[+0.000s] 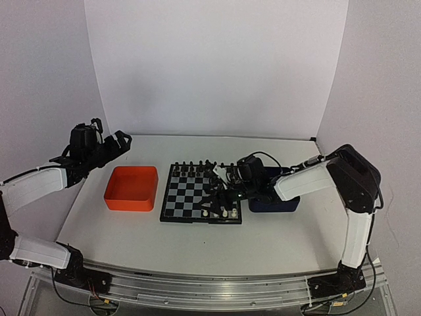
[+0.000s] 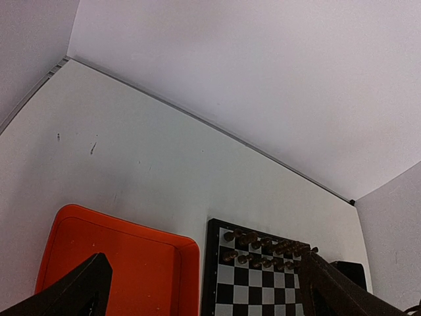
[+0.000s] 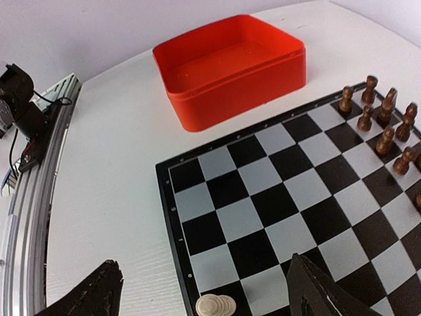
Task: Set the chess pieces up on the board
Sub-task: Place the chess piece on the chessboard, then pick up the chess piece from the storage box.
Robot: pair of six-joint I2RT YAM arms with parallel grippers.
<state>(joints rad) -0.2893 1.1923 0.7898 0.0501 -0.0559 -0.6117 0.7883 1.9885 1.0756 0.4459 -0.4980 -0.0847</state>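
Note:
The board [image 1: 191,197] lies at the table's middle, with dark pieces [image 1: 197,164] in its two far rows. A few cream-white chess pieces [image 1: 227,212] stand on its near right squares. My right gripper [image 1: 217,191] hangs low over the board's right half, open and empty. In the right wrist view my right gripper [image 3: 204,263] spans the board [image 3: 276,197], and one cream-white piece [image 3: 216,305] stands on an edge square between the fingers [image 3: 99,293]. My left gripper [image 1: 122,139] is open and empty, raised at the far left. In its own view my left gripper [image 2: 205,258] looks out toward the back wall.
An orange tray [image 1: 131,187] sits left of the board and shows in both wrist views [image 2: 112,263] [image 3: 230,66]. A dark blue tray [image 1: 273,203] lies right of the board, mostly hidden under the right arm. White walls close in the back and sides.

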